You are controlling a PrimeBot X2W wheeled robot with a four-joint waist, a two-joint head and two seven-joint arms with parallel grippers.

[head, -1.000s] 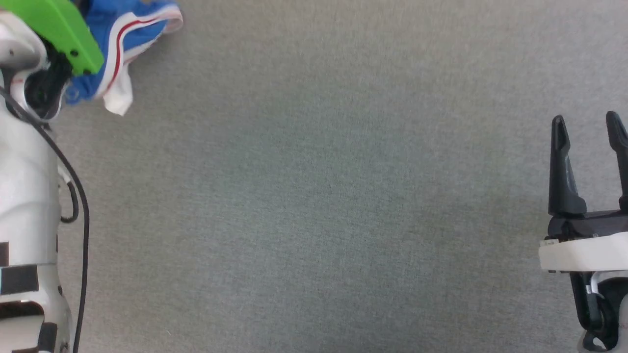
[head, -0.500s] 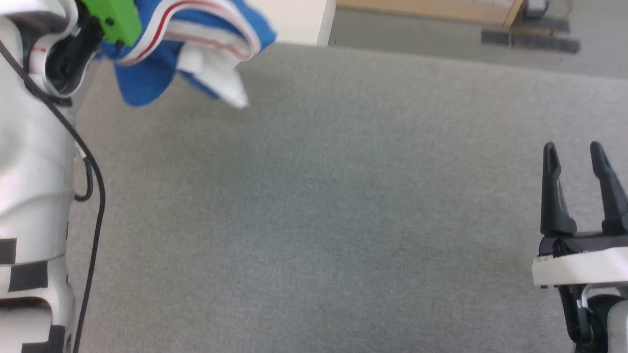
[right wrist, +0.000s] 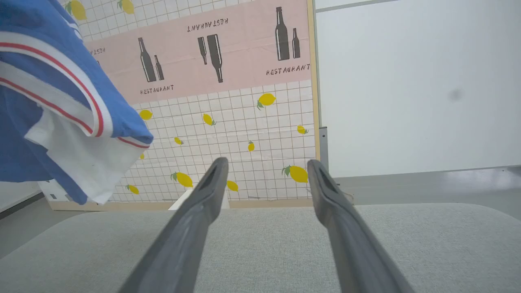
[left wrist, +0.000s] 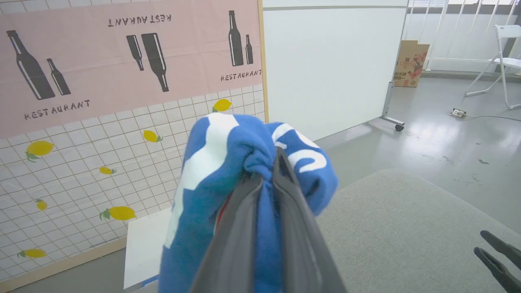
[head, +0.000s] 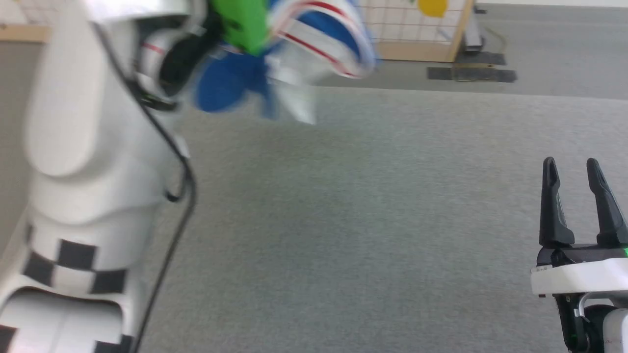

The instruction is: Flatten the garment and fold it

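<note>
The soft, limp royal-blue T-shirt point(head: 316, 24) with red-and-white trim is held bunched above the grey fabric-covered bench point(head: 368, 220), clenched in the left pincer point(left wrist: 272, 171), the right pincer point(head: 571, 169) being spread empty; its dangling white sleeve point(right wrist: 81, 162) is judged the best second hold.

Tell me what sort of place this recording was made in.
Probably a robot test room or lab, not a real restaurant. A printed backdrop with bottles and the word RESTAURANT stands beside a white partition on castors, and a folding chair and cardboard box stand on bare grey floor.
</note>
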